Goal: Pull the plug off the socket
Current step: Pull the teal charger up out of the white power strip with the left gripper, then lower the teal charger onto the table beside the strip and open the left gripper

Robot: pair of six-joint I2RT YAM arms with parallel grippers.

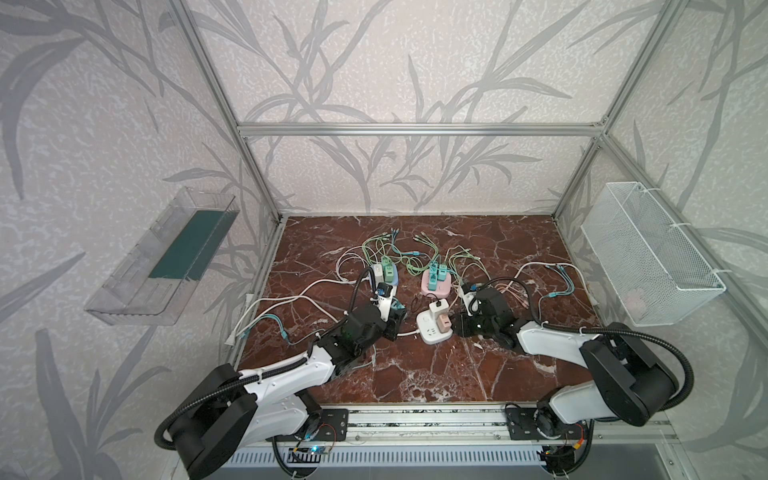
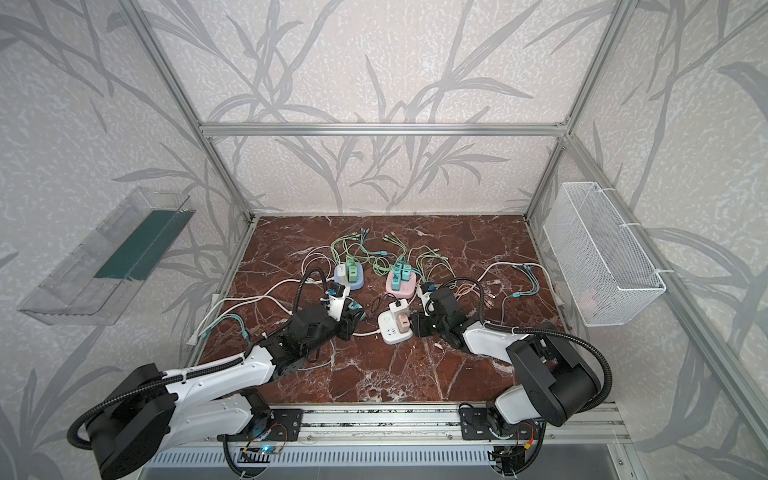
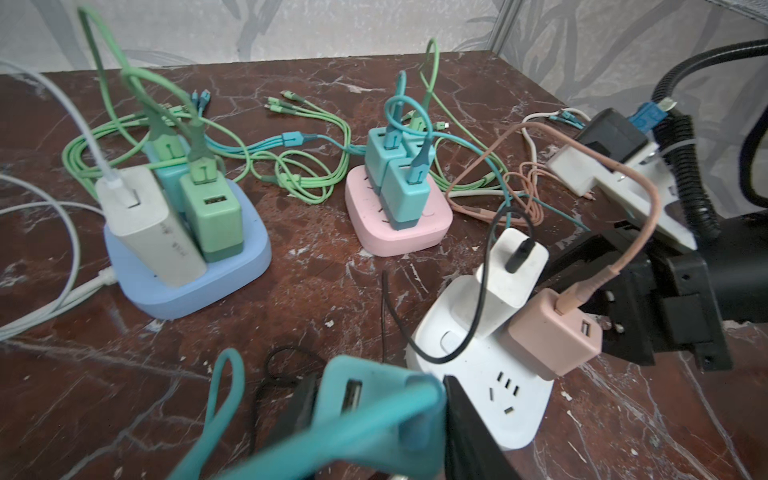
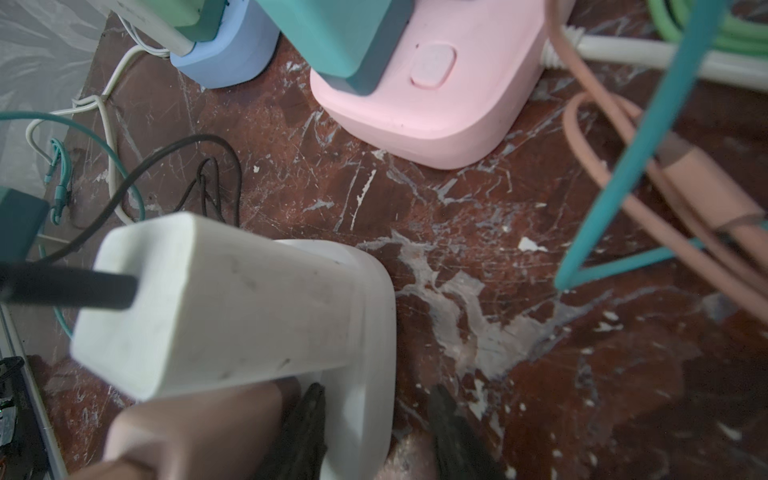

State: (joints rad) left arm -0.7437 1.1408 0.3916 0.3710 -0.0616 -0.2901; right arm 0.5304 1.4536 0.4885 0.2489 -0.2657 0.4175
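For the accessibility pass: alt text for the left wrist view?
The left gripper holds an unplugged teal charger up close. Beyond it a white power strip carries a white charger and a pink charger, with the right gripper at its edge. A blue strip and a pink strip, both holding chargers, sit behind.

Teal plug, unplugged, tilted, beside white square socket lying flat

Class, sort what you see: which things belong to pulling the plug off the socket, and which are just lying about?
Job: white socket, teal plug in left pincer, right pincer at that socket.
Lying about: blue socket, pink socket, wire basket, clear tray.
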